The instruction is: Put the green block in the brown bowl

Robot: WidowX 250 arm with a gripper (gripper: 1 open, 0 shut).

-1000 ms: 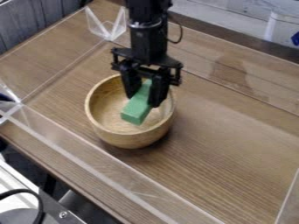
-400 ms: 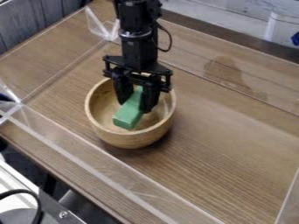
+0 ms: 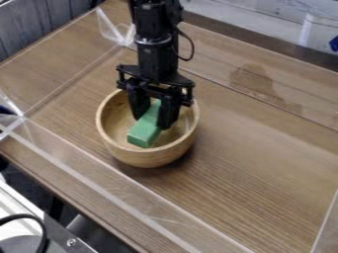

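In the camera view, the black robot gripper [image 3: 156,99] points down over the brown wooden bowl [image 3: 146,128], its lower end within the bowl's opening at the far side. The gripper is closed on the green block [image 3: 145,126]. The block hangs from between the fingers and leans, its lower end slanting toward the near left, inside the bowl's rim. Whether it touches the bowl's floor cannot be told. The black robot arm [image 3: 154,30] rises above the gripper to the top edge of the view, with a black cable [image 3: 192,42] looping out on its right-hand side in the picture. Beneath the bowl, the brown wooden table [image 3: 251,148] spreads out around the gripper. Nearer the camera than the gripper, at the lower left corner, part of a white-and-black device [image 3: 23,229] shows beside the table edge.
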